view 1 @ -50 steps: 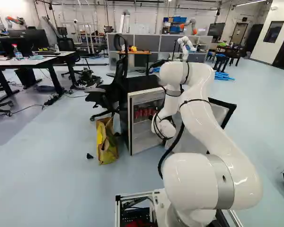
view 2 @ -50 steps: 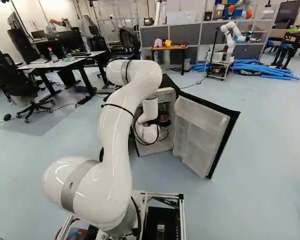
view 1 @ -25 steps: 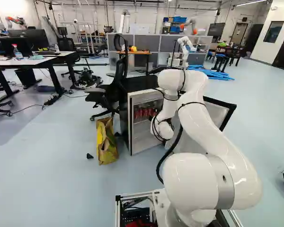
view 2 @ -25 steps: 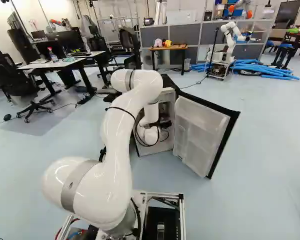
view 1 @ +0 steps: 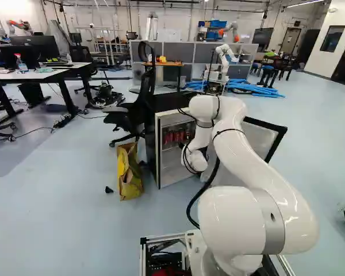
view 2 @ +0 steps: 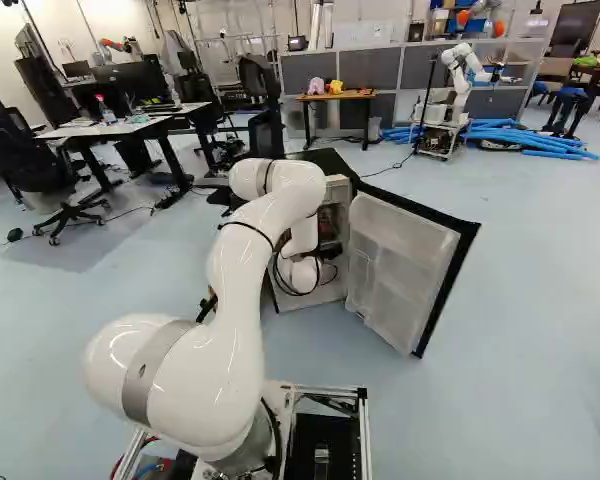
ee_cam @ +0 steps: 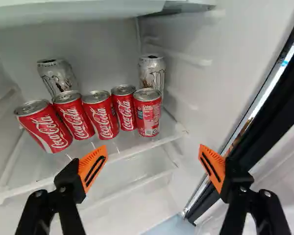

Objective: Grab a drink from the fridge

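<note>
While our gripper [view 2: 329, 251] stands wide open, holding nothing, we face smooth, cylindrical red metal cans [ee_cam: 102, 116], tops up, long axes vertical, on a clear, flat shelf [ee_cam: 130, 142].

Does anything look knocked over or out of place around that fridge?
The visible cans all stand upright. One oddity: a small dark object lies on the floor near the yellow bag, perhaps dropped.

A yellow bag [view 1: 128, 177] stands near a chair [view 1: 142, 106]
</note>
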Robot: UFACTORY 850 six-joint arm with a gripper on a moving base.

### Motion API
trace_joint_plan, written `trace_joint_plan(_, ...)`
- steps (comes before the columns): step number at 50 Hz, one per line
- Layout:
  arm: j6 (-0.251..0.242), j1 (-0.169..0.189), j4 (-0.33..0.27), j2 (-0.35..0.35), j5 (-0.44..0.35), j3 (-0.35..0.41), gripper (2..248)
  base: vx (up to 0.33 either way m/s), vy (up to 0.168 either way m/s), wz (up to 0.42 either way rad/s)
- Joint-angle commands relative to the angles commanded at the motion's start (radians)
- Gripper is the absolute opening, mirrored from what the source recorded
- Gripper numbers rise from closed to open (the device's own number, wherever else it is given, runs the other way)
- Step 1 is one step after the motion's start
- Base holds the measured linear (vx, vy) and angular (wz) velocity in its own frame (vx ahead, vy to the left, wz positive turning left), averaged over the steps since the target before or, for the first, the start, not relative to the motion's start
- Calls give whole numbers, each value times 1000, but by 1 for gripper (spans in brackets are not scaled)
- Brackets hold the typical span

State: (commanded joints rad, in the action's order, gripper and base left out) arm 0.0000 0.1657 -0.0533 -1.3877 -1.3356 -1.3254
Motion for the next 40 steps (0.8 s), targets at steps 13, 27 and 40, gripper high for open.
trace_joint_plan(13,0,-4,0,-41,-11,-72,247,0,0,0)
trace_joint_plan(27,0,-7,0,-75,-11,-135,247,0,0,0)
trace_joint_plan(40,0,-7,0,-75,-11,-135,247,0,0,0)
